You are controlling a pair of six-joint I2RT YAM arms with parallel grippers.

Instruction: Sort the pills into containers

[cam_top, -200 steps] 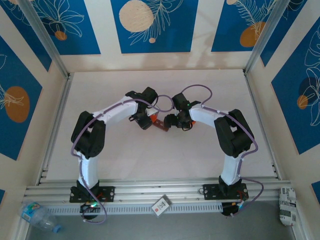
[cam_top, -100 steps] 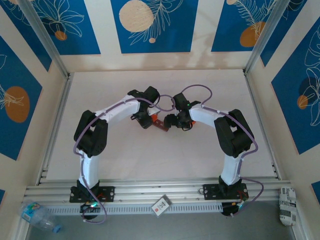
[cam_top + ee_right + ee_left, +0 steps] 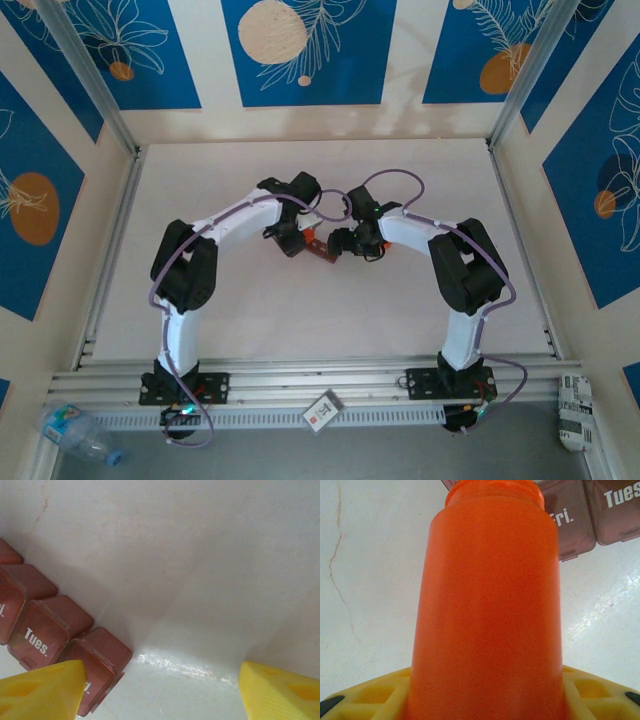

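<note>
The containers (image 3: 322,252) are a dark reddish-brown strip of lidded compartments at mid-table, between my two grippers. Lids marked "Fri." and "Tues." (image 3: 572,522) show at the top right of the left wrist view. My left gripper (image 3: 485,692) is shut on an orange bottle (image 3: 490,600), whose far end points at the strip. In the top view the left gripper (image 3: 292,240) sits just left of the strip. My right gripper (image 3: 160,690) is open with bare table between its yellow fingers (image 3: 42,687), and the left finger overlaps the strip's end compartment (image 3: 100,655). The pills are out of view.
White table (image 3: 400,170) inside patterned blue walls, with aluminium rails (image 3: 320,385) along the near edge. Beyond the rails lie a plastic water bottle (image 3: 75,430), a small card (image 3: 322,411) and a packet (image 3: 574,410).
My left arm has shifted slightly to the right with the orange bottle still in its grip. The right arm has stayed still.
</note>
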